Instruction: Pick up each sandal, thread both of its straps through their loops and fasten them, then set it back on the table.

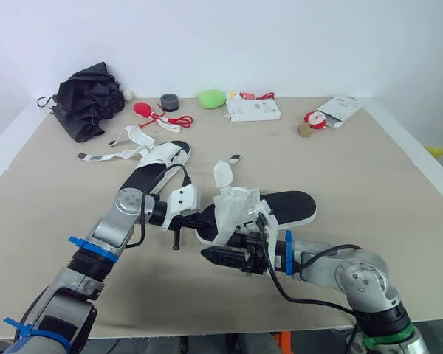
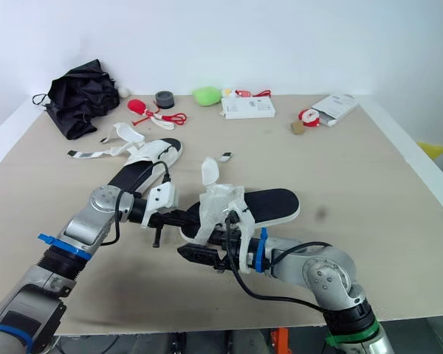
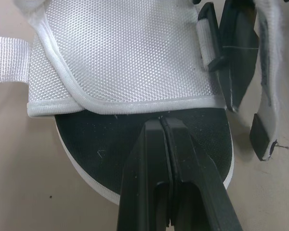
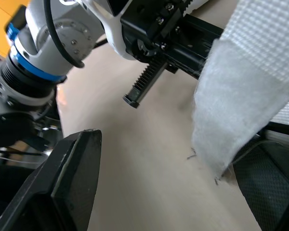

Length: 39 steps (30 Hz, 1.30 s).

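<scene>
Sandal (image 1: 288, 207) lies flat toward the table's (image 1: 369, 169) near edge, at its middle, left gripper (image 3: 162, 122) closed empty with tips on the black insole (image 3: 106, 144), right gripper (image 1: 214, 257) spread open beside a loose white strap (image 4: 241, 91).

Sandal (image 3: 101, 149) partly under left claw (image 3: 162, 124)

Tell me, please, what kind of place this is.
Probably a robot test room or lab. A plain beige table stands against a bare white wall, two sandals are in the middle, and unrelated things, such as a white box and a black fabric bundle, sit along the far edge.
</scene>
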### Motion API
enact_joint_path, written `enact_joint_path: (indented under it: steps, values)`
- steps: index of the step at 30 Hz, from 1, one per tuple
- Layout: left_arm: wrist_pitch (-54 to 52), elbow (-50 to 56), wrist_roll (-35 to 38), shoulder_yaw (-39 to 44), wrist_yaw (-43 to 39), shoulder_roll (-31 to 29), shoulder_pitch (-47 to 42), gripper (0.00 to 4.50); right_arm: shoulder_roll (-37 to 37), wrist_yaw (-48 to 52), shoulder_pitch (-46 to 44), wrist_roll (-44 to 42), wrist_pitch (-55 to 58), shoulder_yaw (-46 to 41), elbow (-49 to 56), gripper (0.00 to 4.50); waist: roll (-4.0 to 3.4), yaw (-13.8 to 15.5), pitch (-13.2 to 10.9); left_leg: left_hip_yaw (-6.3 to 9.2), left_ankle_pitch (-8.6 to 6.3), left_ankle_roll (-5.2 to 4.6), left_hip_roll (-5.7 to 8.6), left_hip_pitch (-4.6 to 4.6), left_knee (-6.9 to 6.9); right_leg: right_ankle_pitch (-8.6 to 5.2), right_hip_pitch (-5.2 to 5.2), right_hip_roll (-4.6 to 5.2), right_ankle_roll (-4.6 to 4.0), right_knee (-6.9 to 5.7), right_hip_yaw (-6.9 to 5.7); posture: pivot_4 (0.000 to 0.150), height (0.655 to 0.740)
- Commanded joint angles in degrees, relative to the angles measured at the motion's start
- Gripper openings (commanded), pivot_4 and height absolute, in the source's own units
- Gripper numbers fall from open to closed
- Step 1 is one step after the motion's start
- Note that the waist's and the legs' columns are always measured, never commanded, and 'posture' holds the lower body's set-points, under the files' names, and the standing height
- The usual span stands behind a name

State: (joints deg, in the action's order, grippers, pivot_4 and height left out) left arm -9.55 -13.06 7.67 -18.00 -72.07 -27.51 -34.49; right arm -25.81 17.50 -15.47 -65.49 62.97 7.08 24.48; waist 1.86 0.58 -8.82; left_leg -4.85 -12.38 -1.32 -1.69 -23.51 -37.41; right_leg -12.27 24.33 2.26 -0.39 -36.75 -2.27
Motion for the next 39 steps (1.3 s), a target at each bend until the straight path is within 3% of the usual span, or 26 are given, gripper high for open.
enact_joint_path:
  steps: [1, 19, 21, 23, 27, 29, 34, 39]
  values:
    - [-0.5, -1.2, -2.1, -2.6, -0.7, -0.2, 1.3, 0.0, 1.0, 0.1, -1.1, -0.8, 0.4, -1.4, 0.5, 4.37, 0.0, 0.0, 0.0, 0.0, 0.0, 0.0, 0.0, 0.0, 0.0, 0.0, 0.0, 0.0, 0.0, 0.0, 0.0, 0.15, 0.74]
    - [-1.0, -0.2, -1.8, -2.5, -0.5, -0.5, 1.9, 0.0, 1.7, 5.0, 0.0, 8.6, -0.9, 0.8, -1.9, 4.37, 0.0, 0.0, 0.0, 0.02, -0.03, -0.03, 0.0, -0.01, 0.0, 0.0, 0.01, -0.01, 0.01, 0.05, -0.02, 0.15, 0.74]
    - [-1.0, -0.3, -1.8, -2.4, -0.4, -0.5, 1.8, 0.0, 2.1, 5.2, 0.1, 8.8, -0.8, 0.6, -2.0, 3.38, 0.0, 0.0, 0.0, 0.02, -0.03, -0.02, -0.01, -0.01, 0.0, 0.0, 0.01, -0.01, 0.01, 0.05, -0.02, 0.15, 0.74]
    - [-1.1, -0.3, -1.8, -2.4, -0.4, -0.5, 1.8, 0.0, 2.1, 5.8, 0.5, 8.9, -0.8, 0.4, -1.7, 2.71, 0.0, 0.0, 0.0, 0.02, -0.03, -0.02, -0.01, -0.02, 0.0, -0.01, 0.02, -0.01, -0.01, 0.05, -0.02, 0.15, 0.74]
    - [-1.1, -0.3, -1.7, -2.3, -0.3, -0.4, 1.8, 0.0, 1.8, 7.0, 0.9, 8.4, -0.6, -0.3, -1.1, 0.74, 0.0, 0.0, 0.0, 0.02, -0.12, -0.03, 0.0, -0.09, 0.01, -0.08, 0.05, 0.0, 0.0, 0.05, -0.01, 0.15, 0.74]
    - [-1.2, -0.4, -1.7, -2.2, -0.2, -0.3, 1.8, 0.0, 1.3, 8.3, 1.1, 7.3, -0.2, -0.9, -0.7, 0.04, 0.0, 0.0, 0.0, 0.02, -0.13, -0.04, 0.01, -0.11, 0.01, -0.08, 0.06, 0.0, 0.03, 0.06, -0.02, 0.15, 0.74]
    - [-1.2, -0.5, -1.7, -2.1, 0.0, -0.1, 1.7, 0.0, -1.9, 12.0, 0.2, 2.2, 3.5, -3.2, 0.9, 0.04, 0.0, 0.0, 0.0, 0.02, -0.13, -0.04, 0.02, -0.13, 0.0, -0.09, 0.06, 0.02, 0.05, 0.08, -0.02, 0.15, 0.74]
    - [-1.1, -0.7, -1.7, -2.2, 0.2, 0.2, 1.7, 0.0, -12.3, 22.1, -5.8, 0.7, 6.2, -4.5, 1.1, 0.04, -0.04, 0.0, 0.0, 0.05, -0.14, -0.05, 0.02, -0.13, -0.01, -0.09, 0.05, 0.02, 0.05, 0.11, -0.06, 0.15, 0.74]
